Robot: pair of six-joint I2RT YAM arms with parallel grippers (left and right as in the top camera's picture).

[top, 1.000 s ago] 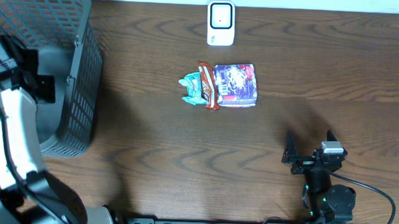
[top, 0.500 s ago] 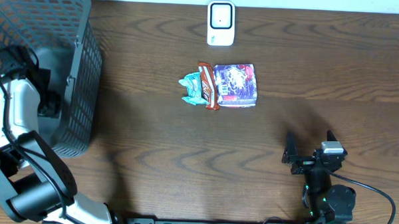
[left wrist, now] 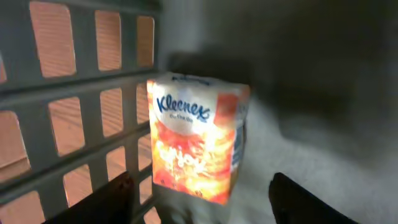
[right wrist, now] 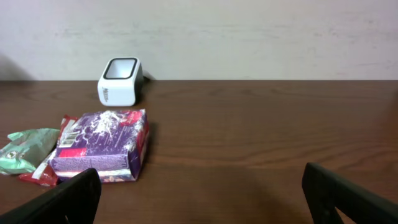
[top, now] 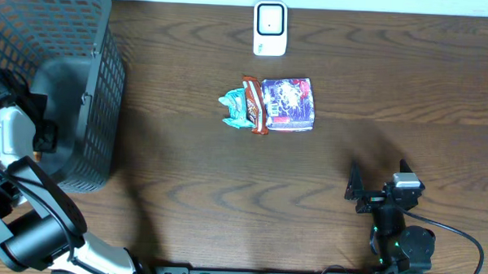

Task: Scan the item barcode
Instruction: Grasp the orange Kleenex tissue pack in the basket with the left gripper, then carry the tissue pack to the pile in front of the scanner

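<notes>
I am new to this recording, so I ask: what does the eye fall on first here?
First, the orange Kleenex box, standing inside the grey basket at the table's left end. Then the small heap mid-table: a purple packet beside green and red wrappers, with the white scanner beyond them.

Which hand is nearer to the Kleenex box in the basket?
Left. The left hand is inside the basket, just before the Kleenex box; the right hand is far across the table.
</notes>
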